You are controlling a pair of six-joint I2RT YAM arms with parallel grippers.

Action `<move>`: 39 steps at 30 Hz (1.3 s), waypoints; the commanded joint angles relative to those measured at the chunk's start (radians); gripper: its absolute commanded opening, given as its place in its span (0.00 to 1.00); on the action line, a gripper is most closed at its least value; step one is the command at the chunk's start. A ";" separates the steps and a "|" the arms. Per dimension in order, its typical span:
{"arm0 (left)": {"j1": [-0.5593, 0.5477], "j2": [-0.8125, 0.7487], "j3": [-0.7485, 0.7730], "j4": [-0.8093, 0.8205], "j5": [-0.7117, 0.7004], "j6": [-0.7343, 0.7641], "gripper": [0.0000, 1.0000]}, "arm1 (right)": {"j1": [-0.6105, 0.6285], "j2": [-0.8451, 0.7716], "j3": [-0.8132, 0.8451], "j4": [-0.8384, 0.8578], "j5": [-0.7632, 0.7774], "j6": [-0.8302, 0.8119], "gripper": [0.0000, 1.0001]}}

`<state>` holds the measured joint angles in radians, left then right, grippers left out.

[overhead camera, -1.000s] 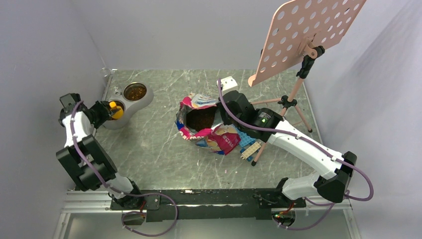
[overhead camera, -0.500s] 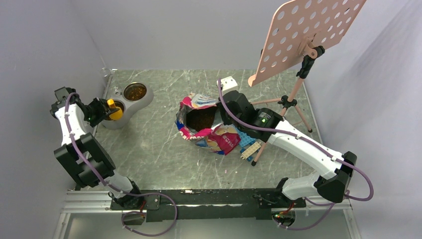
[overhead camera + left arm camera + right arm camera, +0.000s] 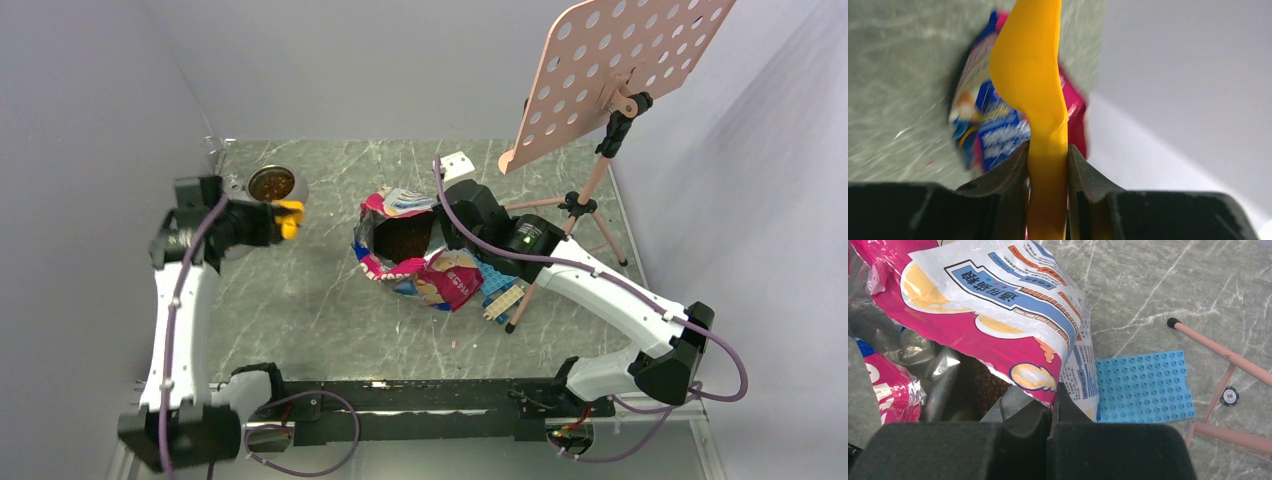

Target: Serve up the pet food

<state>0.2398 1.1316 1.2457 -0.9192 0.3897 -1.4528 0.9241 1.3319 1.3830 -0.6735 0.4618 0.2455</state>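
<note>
Surroundings: pink perforated music stand (image 3: 620, 70) at far right, its tripod legs just beside the pouch (image 3: 445, 280). Blue stud plate (image 3: 1145, 385) lies at the pouch's near-right edge. Steel bowl (image 3: 271, 185) at far left has brown fill. Kibble (image 3: 405, 240) sits inside the pouch, mouth gaping upward, long axis far-left to near-right. Right end effector (image 3: 1053, 402) is pinched together on the pouch rim. Left end effector (image 3: 1048, 152) is clamped on the scoop (image 3: 1035, 90) handle, near the bowl. Grey marbled worktop (image 3: 320, 290), plain pale walls
</note>
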 commanded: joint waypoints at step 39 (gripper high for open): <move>-0.973 -0.199 -0.251 0.076 -0.145 -0.652 0.00 | 0.254 0.004 0.116 0.090 0.077 -0.201 0.00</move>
<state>-0.7280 0.8925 0.9836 -0.7532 0.2493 -1.8370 1.1557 1.4059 1.4704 -0.7010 0.4976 0.0731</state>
